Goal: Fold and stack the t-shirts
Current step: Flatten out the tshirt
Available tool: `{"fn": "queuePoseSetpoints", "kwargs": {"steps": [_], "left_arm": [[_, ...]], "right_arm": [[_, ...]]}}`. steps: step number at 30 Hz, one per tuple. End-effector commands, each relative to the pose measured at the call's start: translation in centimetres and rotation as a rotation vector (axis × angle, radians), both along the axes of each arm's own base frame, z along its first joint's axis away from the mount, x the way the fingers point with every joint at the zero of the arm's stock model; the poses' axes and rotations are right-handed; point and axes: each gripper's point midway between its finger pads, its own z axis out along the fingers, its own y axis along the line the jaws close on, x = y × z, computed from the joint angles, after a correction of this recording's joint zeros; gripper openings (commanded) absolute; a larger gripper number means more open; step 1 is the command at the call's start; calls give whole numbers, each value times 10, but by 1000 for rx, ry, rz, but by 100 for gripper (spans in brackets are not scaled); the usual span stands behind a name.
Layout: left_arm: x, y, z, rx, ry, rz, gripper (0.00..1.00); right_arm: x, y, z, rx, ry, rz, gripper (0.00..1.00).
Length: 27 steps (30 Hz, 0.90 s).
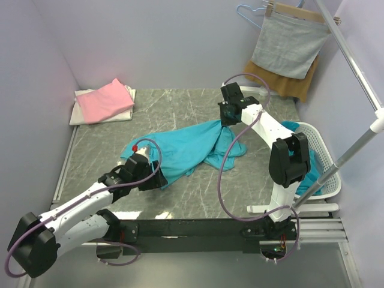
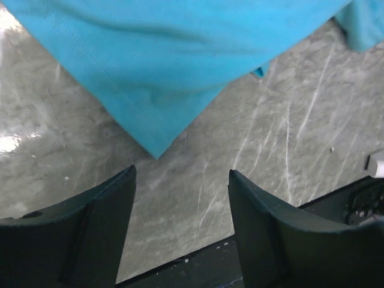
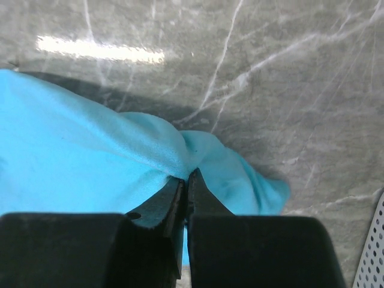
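Teal t-shirt (image 1: pixel 186 150) soft, limp, light. Right gripper (image 3: pixel 187 180) pinching far fold. Left gripper (image 2: pixel 182 175) spread, empty; best hold: near corner, just ahead.

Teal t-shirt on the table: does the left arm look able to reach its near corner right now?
Probably yes. The left gripper is open, and a corner of the teal t-shirt lies flat just ahead of it, only bare table between. The right gripper pinches the far side.

Spread t-shirt (image 1: pixel 186 150) at centre, folded t-shirts (image 1: pixel 105 101) back left, basket (image 1: pixel 321 144) right, hung cloths (image 1: pixel 289 48) behind basket
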Motion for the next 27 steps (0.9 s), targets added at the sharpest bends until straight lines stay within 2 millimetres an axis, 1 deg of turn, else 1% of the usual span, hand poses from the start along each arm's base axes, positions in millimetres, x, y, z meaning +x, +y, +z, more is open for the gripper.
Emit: {"fn": "queuePoseSetpoints", "kwargs": {"steps": [1, 3, 5, 7, 11, 12, 14, 15, 17, 18, 19, 21, 22, 23, 24, 25, 26, 27], "left_arm": [[13, -9, -7, -20, -24, 91, 66], [13, -10, -15, -3, -19, 96, 64], [12, -13, -26, 23, -6, 100, 64], [17, -15, -31, 34, -22, 119, 64], [26, -17, -35, 50, -39, 147, 61], [27, -17, -37, 57, -41, 155, 58], [33, -17, -38, 67, -57, 170, 54], [34, -17, -39, 73, -59, 173, 48], [40, -15, -44, 103, -64, 185, 38], [40, -15, -46, 115, -60, 183, 13], [42, -15, -50, 132, -53, 180, 1], [43, -15, -49, 151, -54, 171, 1], [51, -20, -33, 138, -91, 162, 1], [56, -20, -21, 141, -119, 163, 1], [57, -16, -10, 166, -132, 159, 1], [70, -21, 33, 125, -220, 155, 1], [76, -18, 55, 114, -266, 164, 1], [84, -8, 75, 112, -305, 191, 1]], "right_arm": [[13, 5, 29, 34, -67, 12, 1], [11, 5, 28, 38, -62, 15, 1], [9, 6, 29, 45, -63, 17, 1], [6, 6, 25, 51, -54, 23, 1], [2, 7, 21, 58, -44, 24, 1], [0, 6, 18, 56, -38, 23, 1], [-2, 5, 18, 55, -40, 22, 1], [-2, 5, 17, 55, -37, 23, 1], [-4, 5, 15, 54, -31, 24, 1], [-6, 5, 15, 56, -28, 25, 1], [-7, 4, 17, 56, -31, 25, 1], [-11, 2, 16, 53, -31, 23, 3], [-12, 0, 22, 48, -45, 23, 7], [-14, -4, 20, 37, -51, 17, 17], [-12, -14, 21, -5, -71, -21, 47], [-12, -20, 24, -23, -86, -44, 59], [-12, -27, 24, -43, -96, -67, 68], [-11, -34, 24, -62, -103, -102, 79]]}}
